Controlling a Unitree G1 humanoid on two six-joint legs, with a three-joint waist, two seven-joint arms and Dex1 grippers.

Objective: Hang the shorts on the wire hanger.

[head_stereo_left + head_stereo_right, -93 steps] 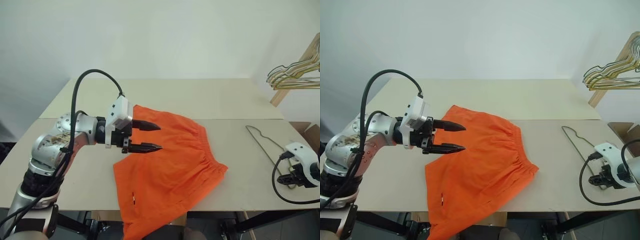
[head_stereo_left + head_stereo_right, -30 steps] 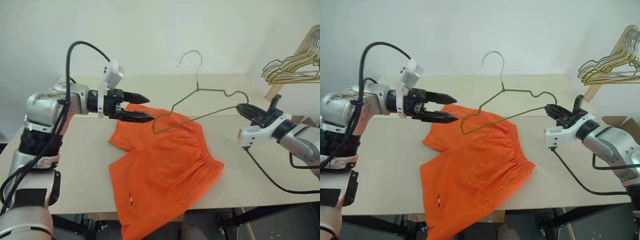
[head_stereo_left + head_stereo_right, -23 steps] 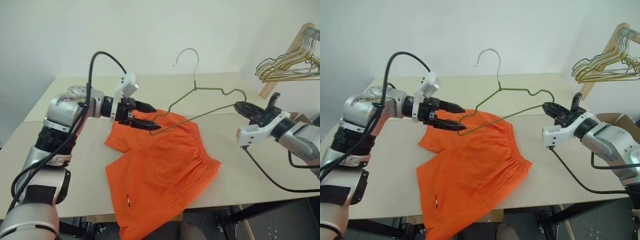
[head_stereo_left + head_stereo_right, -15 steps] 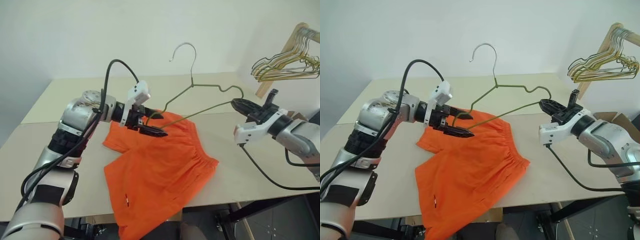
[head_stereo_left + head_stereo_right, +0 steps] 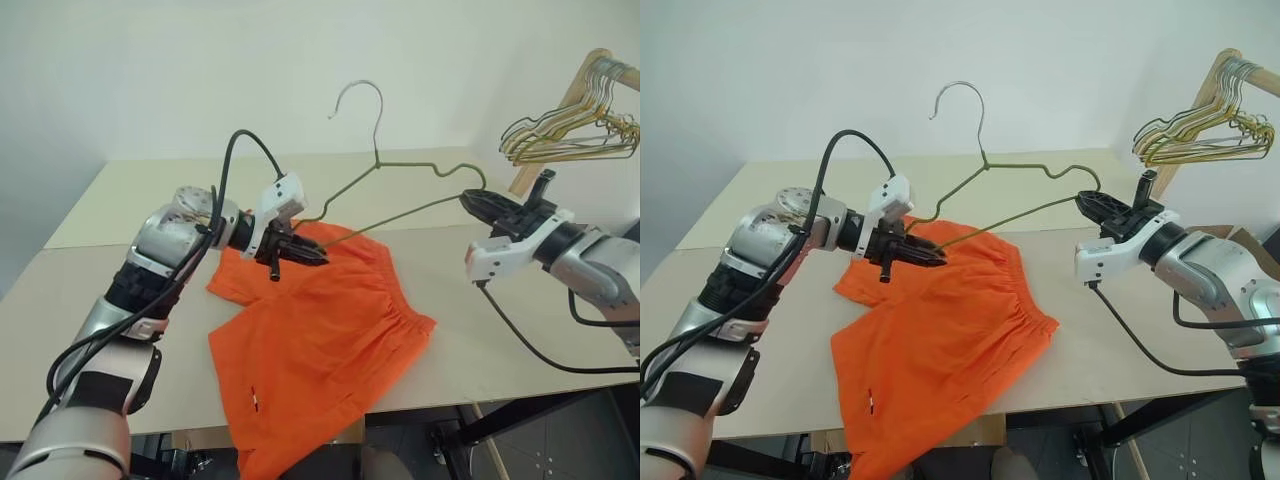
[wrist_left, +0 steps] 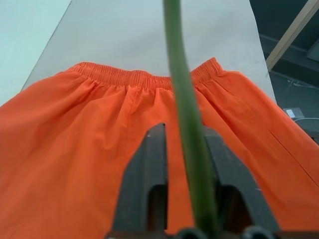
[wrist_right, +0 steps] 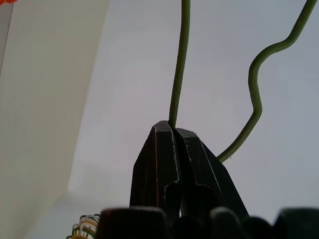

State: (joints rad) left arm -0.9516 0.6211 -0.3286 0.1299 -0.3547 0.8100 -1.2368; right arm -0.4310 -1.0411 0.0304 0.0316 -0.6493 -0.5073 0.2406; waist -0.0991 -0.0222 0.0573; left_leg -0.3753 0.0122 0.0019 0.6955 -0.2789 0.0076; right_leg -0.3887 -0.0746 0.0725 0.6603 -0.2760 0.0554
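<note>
From the left eye view we see the bright orange thin-fabric shorts lying flat on the pale beige worktop, one leg hanging over its near edge; the thin greyish-gold wire hanger is held in the air above them, hook upward, stretched between our two arms; our left claw is closing on the hanger's left corner just above the shorts; our right claw pinches the opposite corner; a bunch of several wire hangers hangs from a wooden beam at the far right.

From the left wrist view, the black fingers close on the greenish wire, with the shorts' gathered waistband beyond them.

From the right wrist view, the right claw's fingers are shut on the wire, whose kinked shoulder curves just beside them.
</note>
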